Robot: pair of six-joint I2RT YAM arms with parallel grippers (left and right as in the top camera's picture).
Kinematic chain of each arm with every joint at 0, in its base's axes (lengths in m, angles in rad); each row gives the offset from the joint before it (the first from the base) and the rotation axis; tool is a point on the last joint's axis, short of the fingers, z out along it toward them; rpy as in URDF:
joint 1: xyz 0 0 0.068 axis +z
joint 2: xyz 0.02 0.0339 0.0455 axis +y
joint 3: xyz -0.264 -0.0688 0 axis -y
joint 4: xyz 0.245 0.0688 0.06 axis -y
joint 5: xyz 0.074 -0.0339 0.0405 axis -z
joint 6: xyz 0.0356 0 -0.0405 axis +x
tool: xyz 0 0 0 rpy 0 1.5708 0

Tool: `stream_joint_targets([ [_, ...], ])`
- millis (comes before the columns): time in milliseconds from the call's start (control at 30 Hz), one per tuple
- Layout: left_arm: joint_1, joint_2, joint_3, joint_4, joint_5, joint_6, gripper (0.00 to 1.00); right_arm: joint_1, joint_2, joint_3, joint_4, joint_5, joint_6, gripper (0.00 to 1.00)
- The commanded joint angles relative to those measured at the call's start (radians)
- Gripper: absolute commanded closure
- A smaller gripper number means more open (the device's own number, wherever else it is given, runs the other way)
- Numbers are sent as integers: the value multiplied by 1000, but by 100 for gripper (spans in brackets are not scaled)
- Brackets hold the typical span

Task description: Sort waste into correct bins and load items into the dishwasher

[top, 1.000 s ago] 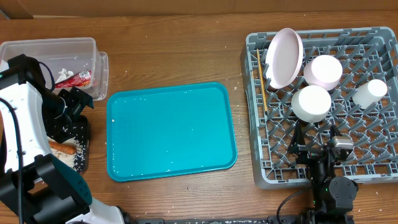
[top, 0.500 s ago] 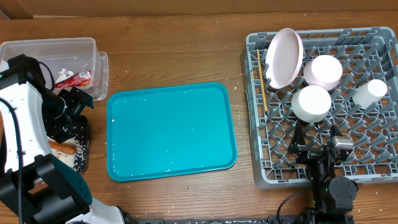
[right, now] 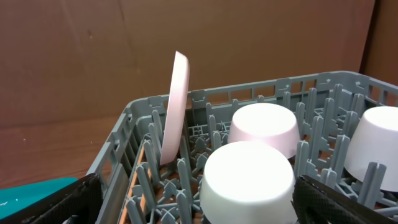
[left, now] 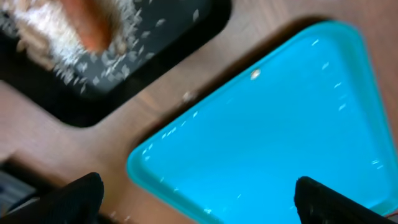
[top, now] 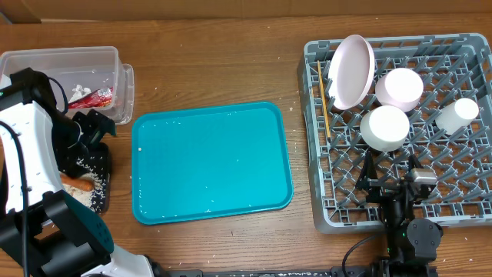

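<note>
Both pairs of fingers stand wide open and hold nothing. The left fingers (left: 84, 193) hang just off the left edge of the teal serving tray (top: 211, 161), which lies at the middle of the wooden tabletop (top: 215, 69).

Left of the tray and toward the back, a clear plastic tub (top: 61, 55) holds a red shiny wrapper (top: 98, 97) and crumpled white tissue (top: 79, 91). Nearer, also left of the tray, a shallow black tray (top: 102, 181) carries an orange carrot (top: 77, 183) amid pale crumbs (top: 88, 159).

Right of the tray sits the grey dish rack (top: 311, 115). A pale pink plate (top: 352, 71) stands on edge at its back left, with thin wooden chopsticks (top: 324, 100) lying along the wall closest to the tray. A pale bowl (top: 399, 88) and a white bowl (top: 384, 127) rest upside down beside the plate, and a small white cup (top: 457, 114) sits farthest from the tray. The right fingers (right: 68, 199) are over the rack's near side, short of the white bowl.
</note>
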Motion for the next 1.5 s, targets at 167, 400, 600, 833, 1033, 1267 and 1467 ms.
stream_joint_targets([
  [167, -46, -129, -66, 77, -21, 57, 0, -8, -10, -10, 6, 9, -4, 0],
  [400, -229, -418, -378, 524, 77, 289, 0, -8, -10, -10, 6, 9, -4, 0],
  [600, -360, -669, -694, 846, 76, 348, 0, -8, -10, -10, 6, 9, -4, 0],
  [833, -370, -914, -1033, 1125, 73, 390, 0, -8, -10, -10, 6, 9, -4, 0],
  [1033, -370, -1091, -1284, 1344, 73, 397, 0, -8, -10, -10, 6, 9, -4, 0],
  [1267, -370, -1231, -1479, 1526, 72, 397, 0, -8, -10, -10, 6, 9, -4, 0],
  [1467, -372, -1364, -1548, 1510, 25, 396, 0, -8, -10, -10, 6, 9, -4, 0],
])
